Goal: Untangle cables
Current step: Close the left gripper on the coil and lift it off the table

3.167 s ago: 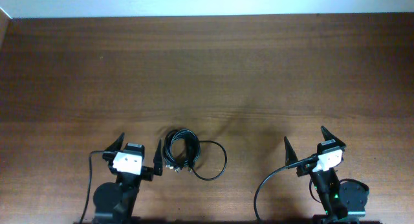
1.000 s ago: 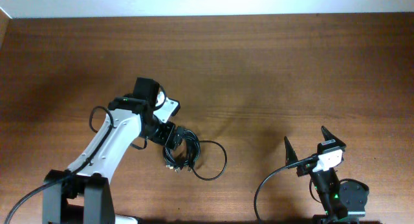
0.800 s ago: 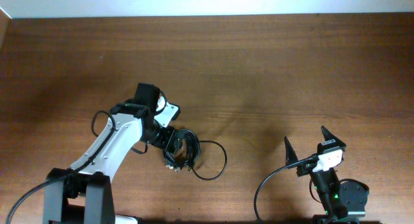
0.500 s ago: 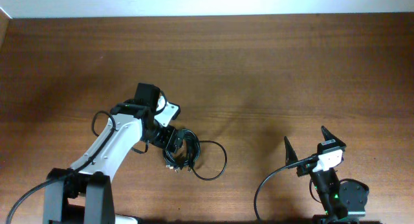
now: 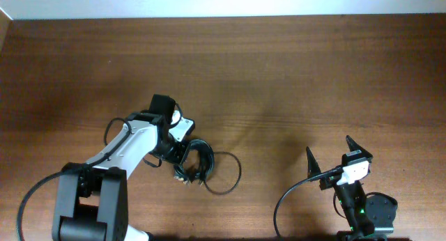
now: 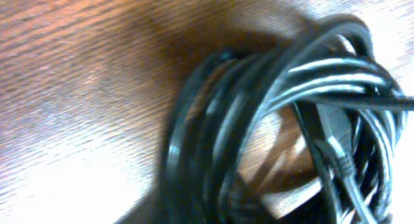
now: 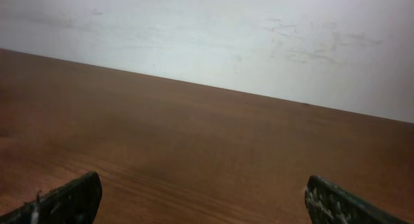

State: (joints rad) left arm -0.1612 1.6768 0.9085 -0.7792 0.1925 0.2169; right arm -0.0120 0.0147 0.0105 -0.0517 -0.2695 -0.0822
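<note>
The cables (image 5: 200, 164) lie in one black bundle on the table (image 5: 293, 74), near the edge where the arms stand, a bit left of the middle. The coil (image 5: 196, 159) is on the bundle's left. One loose loop (image 5: 224, 173) reaches out to the right, so the bundle runs long from left to right. The left claw (image 5: 183, 154) is at the coil's left rim. I cannot tell if it is pinching the cords. The right claw (image 5: 329, 154) is spread wide, holds nothing, and is well apart. The left arm is much nearer.
</note>
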